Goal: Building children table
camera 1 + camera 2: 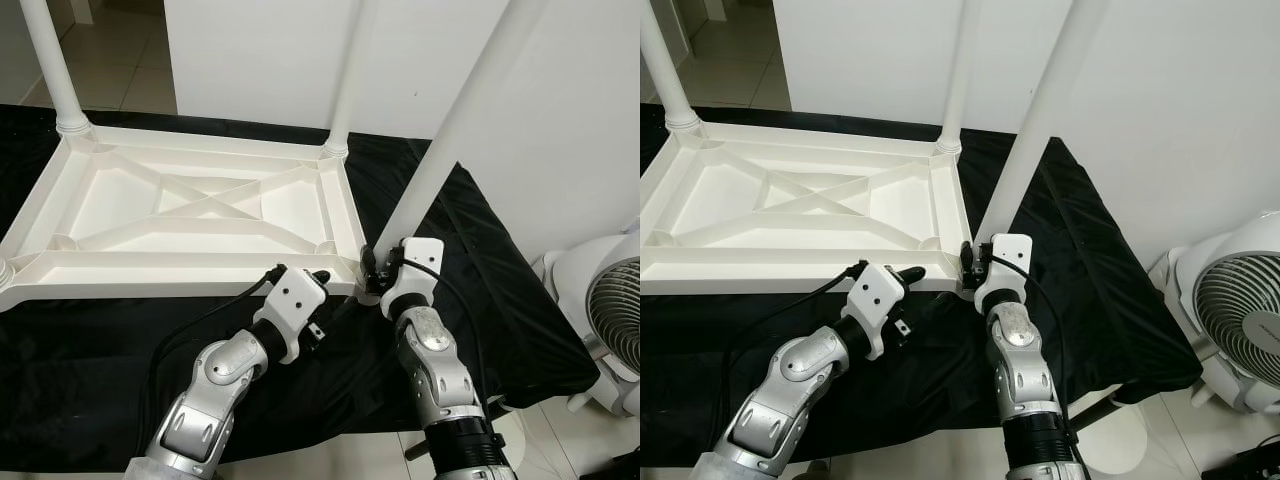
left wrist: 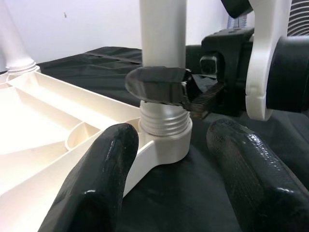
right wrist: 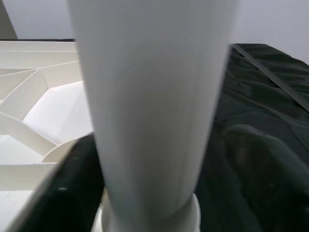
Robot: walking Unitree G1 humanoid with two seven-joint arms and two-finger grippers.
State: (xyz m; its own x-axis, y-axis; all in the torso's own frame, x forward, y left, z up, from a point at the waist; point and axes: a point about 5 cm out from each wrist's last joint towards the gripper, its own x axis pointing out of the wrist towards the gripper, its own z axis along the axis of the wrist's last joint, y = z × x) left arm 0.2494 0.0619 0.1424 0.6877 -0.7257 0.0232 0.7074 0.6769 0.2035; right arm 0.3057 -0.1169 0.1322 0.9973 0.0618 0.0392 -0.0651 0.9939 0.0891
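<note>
A white plastic table top (image 1: 180, 262) lies upside down on a black cloth (image 1: 490, 270). At its near right corner a white table leg (image 1: 450, 130) stands tilted in the corner socket (image 2: 166, 145), and the leg's threaded end (image 2: 161, 121) shows above the socket. My right gripper (image 1: 372, 268) is open around the leg just above the socket, with its black fingers (image 2: 159, 87) on either side of the tube. My left gripper (image 2: 169, 174) is open, low beside the same corner. Its two fingertips (image 2: 96, 183) flank the socket without touching it.
Two more white legs (image 1: 50, 60) (image 1: 345, 90) stand upright in the far corners. A white fan (image 1: 610, 320) stands on the floor to the right. A white wall rises close behind the table. The cloth's edge drops off at the near right.
</note>
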